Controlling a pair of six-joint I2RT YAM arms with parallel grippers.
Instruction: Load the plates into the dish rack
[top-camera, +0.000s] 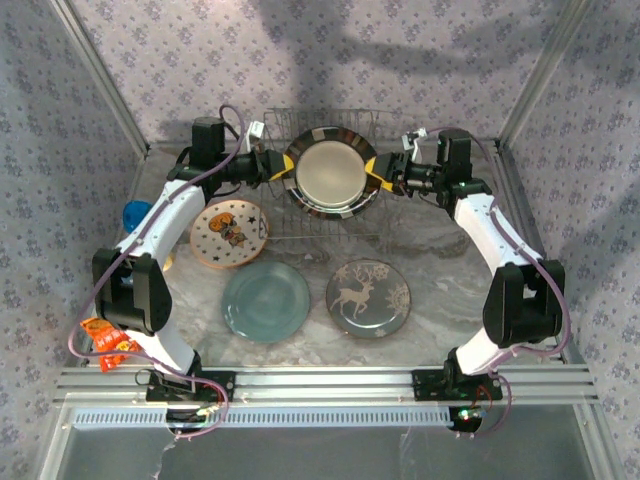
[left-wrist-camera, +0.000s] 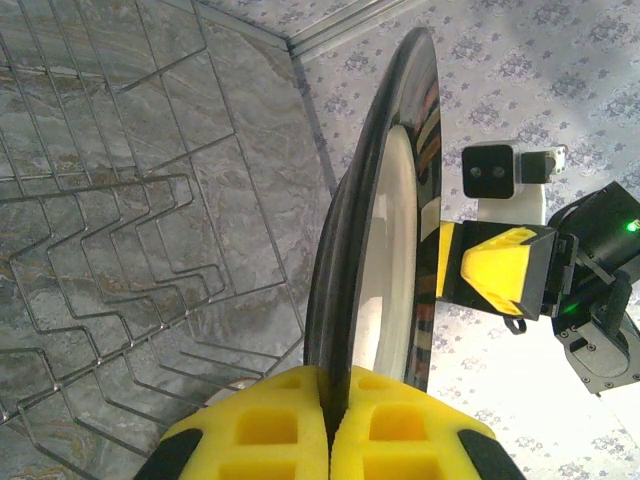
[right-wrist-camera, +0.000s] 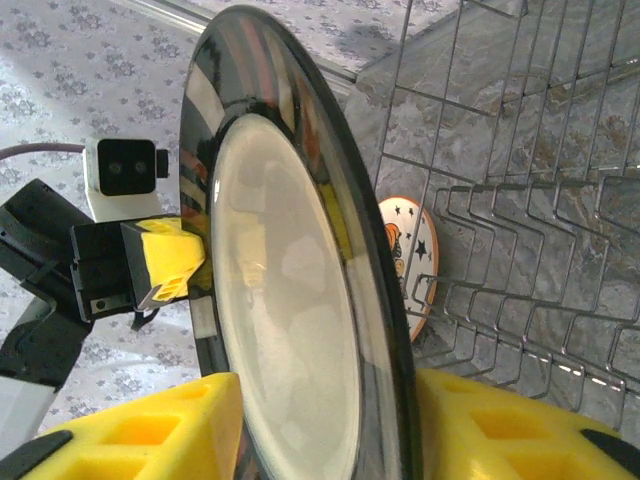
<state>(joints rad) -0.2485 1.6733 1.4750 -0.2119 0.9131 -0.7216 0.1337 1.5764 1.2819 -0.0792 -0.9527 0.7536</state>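
- Star plate (top-camera: 229, 233), teal plate (top-camera: 266, 300) and deer plate (top-camera: 368, 298) lie flat on the desk (top-camera: 440, 270), just before the dish rack (top-camera: 305, 232).
- Blue cup (top-camera: 135, 215) sits far left.
- Black plate (top-camera: 330, 170) is held roughly flat over the rack.
- Left jaws are clamped on its left rim, right jaws are open around its right rim.

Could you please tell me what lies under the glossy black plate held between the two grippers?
The silvery wire dish rack, standing on the grey marbled table, lies under the glossy black round plate. The plate covers the rack's middle prongs from above.
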